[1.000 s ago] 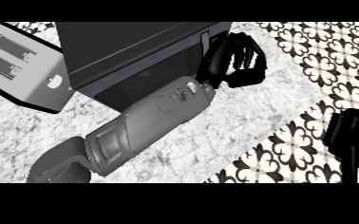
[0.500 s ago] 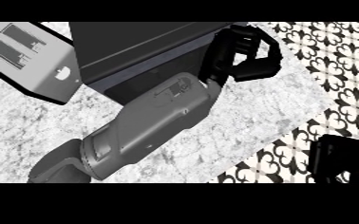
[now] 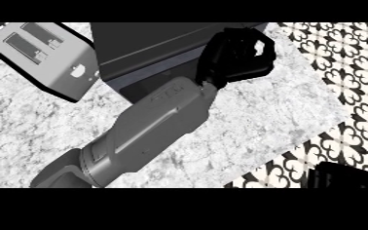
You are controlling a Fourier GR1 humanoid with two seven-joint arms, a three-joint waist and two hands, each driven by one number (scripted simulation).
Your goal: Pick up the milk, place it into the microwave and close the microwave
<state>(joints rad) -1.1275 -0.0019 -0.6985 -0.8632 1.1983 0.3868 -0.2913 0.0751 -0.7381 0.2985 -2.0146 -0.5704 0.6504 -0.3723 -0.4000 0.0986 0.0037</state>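
Milk is nowhere to be seen from the head view; whether it sits inside the microwave cannot be told.

Nearest, at the lower right corner of the frame, a black shape shows that is the right hand (image 3: 341, 175); only a part of it is in view, over the patterned floor (image 3: 338, 141), and how its fingers stand cannot be told. From the lower left corner the grey left forearm (image 3: 140, 131) runs diagonally up across the speckled marble counter (image 3: 266, 112), covering much of the counter's middle.

Further up, the left hand (image 3: 237, 58) lies against the right end of the microwave (image 3: 155, 46), the dark box across the upper middle of the frame. Its fingers are curled and overlap the microwave's right edge; whether they grip that edge or only rest on it is unclear. The microwave's inside is not visible.

At the upper left, just beside the microwave, stands a silver toaster (image 3: 46, 58) with two slots on top, tilted in the frame.
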